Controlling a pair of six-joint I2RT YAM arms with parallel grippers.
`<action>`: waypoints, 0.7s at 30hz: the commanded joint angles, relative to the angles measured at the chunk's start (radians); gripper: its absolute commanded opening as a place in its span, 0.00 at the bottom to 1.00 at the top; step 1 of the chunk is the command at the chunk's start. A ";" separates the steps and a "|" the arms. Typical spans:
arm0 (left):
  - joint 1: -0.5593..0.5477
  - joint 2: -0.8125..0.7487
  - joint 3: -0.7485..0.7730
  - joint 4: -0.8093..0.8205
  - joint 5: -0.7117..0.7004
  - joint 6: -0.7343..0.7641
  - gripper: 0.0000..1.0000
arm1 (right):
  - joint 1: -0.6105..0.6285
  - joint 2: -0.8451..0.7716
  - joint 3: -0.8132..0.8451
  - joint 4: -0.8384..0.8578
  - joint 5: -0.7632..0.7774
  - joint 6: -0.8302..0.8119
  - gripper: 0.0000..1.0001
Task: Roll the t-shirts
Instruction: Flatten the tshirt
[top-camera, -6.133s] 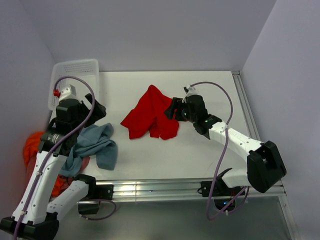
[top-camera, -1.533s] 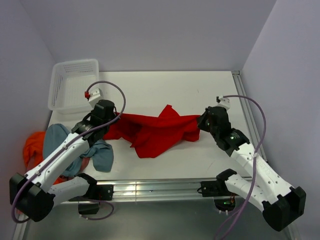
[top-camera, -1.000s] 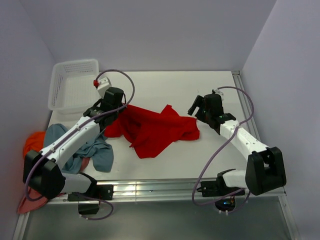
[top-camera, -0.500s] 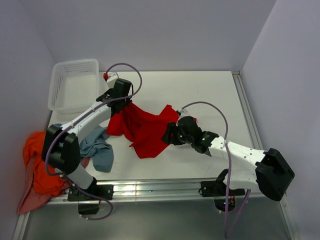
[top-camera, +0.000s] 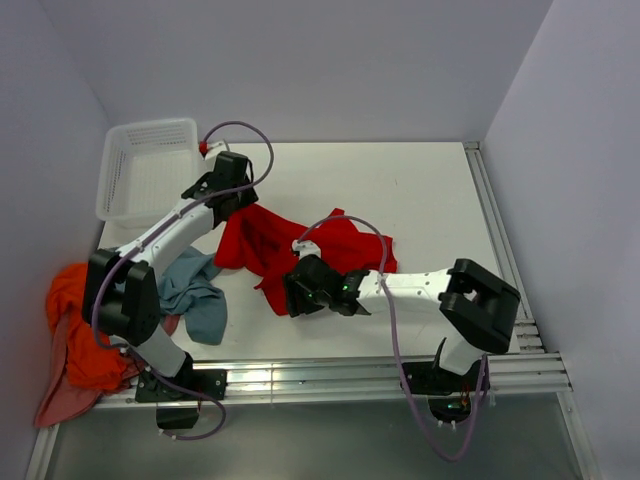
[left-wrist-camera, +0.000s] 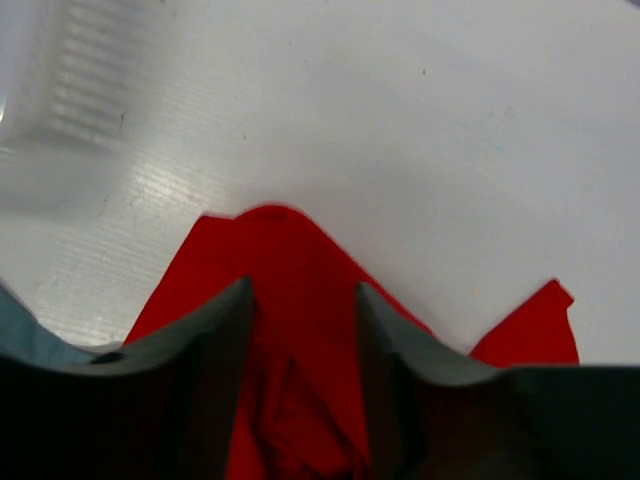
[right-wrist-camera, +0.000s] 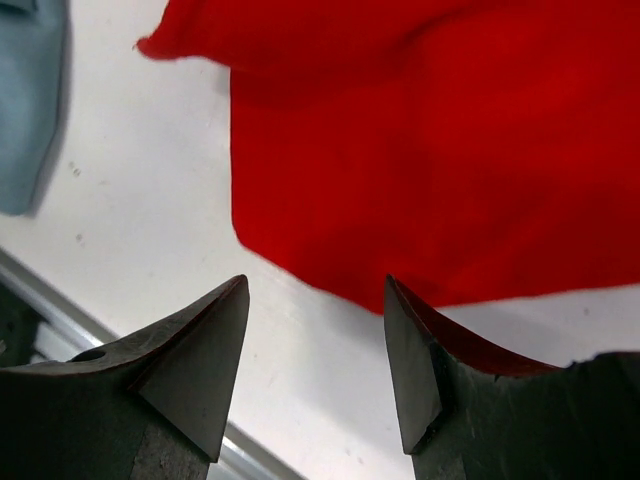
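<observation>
Only the overhead view showed the orange shirt (top-camera: 70, 300). The red shirt (top-camera: 262, 245) lay mid-table, one corner between the left gripper's (left-wrist-camera: 302, 286) spread jaws and its hem just ahead of the right gripper's (right-wrist-camera: 315, 285) parted jaws.

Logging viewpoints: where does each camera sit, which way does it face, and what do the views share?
Top external: above and behind the bases, looking down on the table; both arms show.
Left wrist: on the left tool, facing the red t-shirt corner; its two fingers show.
Right wrist: on the right tool, facing down at the shirt's edge; two fingers show.
Shared: the red t-shirt.
</observation>
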 joint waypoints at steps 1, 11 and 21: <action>-0.002 -0.100 -0.034 0.046 0.041 0.030 0.55 | 0.030 0.052 0.088 -0.004 0.074 -0.030 0.63; -0.021 -0.206 -0.089 0.005 0.117 0.021 0.64 | 0.067 0.167 0.177 -0.082 0.093 -0.078 0.60; -0.120 -0.229 -0.189 0.017 0.161 -0.002 0.64 | 0.089 0.161 0.134 -0.099 0.065 -0.115 0.15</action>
